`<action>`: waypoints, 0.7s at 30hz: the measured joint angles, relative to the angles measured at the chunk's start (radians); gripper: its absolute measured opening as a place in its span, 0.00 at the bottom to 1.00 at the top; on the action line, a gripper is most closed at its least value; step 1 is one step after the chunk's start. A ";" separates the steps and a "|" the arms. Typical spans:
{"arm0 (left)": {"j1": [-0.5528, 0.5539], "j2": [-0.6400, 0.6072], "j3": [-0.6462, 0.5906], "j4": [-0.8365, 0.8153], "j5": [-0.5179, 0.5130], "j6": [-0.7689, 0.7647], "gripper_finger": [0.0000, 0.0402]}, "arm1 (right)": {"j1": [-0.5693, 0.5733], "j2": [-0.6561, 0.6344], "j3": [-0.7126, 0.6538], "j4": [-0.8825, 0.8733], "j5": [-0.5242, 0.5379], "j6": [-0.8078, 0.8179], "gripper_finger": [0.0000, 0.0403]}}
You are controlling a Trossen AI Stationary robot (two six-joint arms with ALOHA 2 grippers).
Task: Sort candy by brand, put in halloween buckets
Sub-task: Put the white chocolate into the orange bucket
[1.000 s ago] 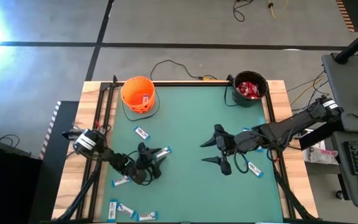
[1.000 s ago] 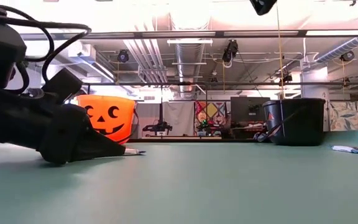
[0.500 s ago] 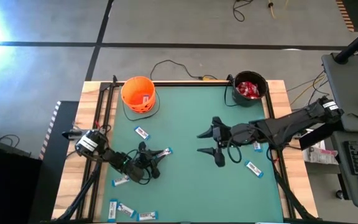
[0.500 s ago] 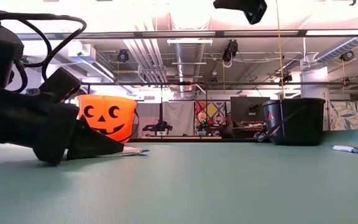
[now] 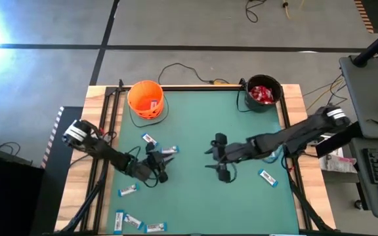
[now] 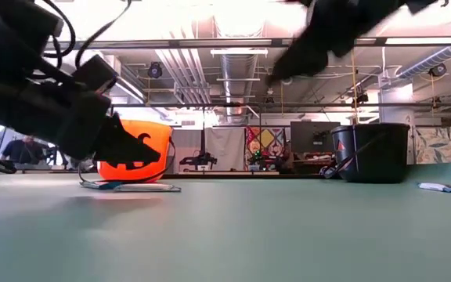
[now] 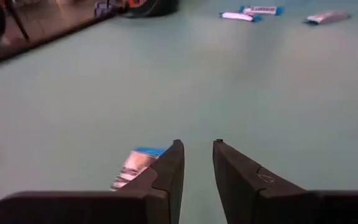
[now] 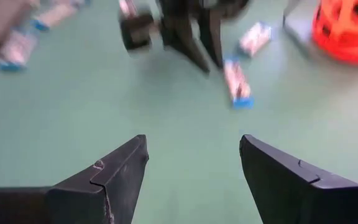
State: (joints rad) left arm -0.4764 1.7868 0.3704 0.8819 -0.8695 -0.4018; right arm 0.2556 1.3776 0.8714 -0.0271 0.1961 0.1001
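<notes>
Two halloween buckets stand at the far edge of the green worktop: the orange bucket towards the left corner and the black bucket towards the right, with crinkly red packets lying inside it. Slim blue-and-white bars are scattered over the worktop: two of them lie in front of the orange bucket, one lies farther towards the near left, three lie together at the near-left edge, and two lie on the right side.

The left end effector hangs over the left half of the worktop, just beside the bar in front of the orange bucket. In the left wrist view its fingers stand almost together with only a narrow slot between them, and that slot looks empty; a bar lies on the worktop just outside one finger, not between them. From table height this end effector is off the surface, in front of the orange bucket, with a bar lying flat below it.

The right end effector is near the middle of the worktop, its fingers spread wide with nothing between them, pointing towards the left end effector.
</notes>
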 joint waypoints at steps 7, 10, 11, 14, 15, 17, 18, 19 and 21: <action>0.007 -0.033 0.005 -0.232 0.042 -0.166 0.18 | -0.003 0.195 -0.009 0.113 0.004 0.012 0.61; 0.015 -0.060 0.009 -0.219 0.040 -0.127 0.24 | -0.003 0.236 -0.009 0.149 -0.001 0.011 0.61; 0.024 -0.075 0.009 -0.218 0.056 -0.100 0.26 | -0.004 0.244 -0.009 0.154 -0.011 0.011 0.61; 0.084 -0.138 0.009 -0.260 0.174 -0.026 0.34 | -0.004 0.260 -0.009 0.194 -0.021 0.013 0.61; 0.118 -0.159 0.009 -0.281 0.216 -0.006 0.37 | -0.003 0.260 -0.009 0.201 -0.021 0.013 0.61; 0.189 -0.196 0.001 -0.343 0.299 0.041 0.42 | -0.003 0.259 -0.009 0.210 -0.026 0.013 0.61; 0.229 -0.208 -0.005 -0.368 0.336 0.079 0.45 | -0.003 0.259 -0.009 0.217 -0.031 0.016 0.61; 0.270 -0.215 -0.010 -0.375 0.377 0.118 0.47 | -0.003 0.259 -0.009 0.218 -0.031 0.020 0.61; 0.349 -0.224 -0.022 -0.356 0.466 0.188 0.51 | -0.003 0.260 -0.009 0.216 -0.031 0.037 0.61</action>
State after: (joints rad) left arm -0.1278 1.5624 0.3482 0.5256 -0.4032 -0.2141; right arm 0.2527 1.6374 0.8627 0.1886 0.1648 0.1370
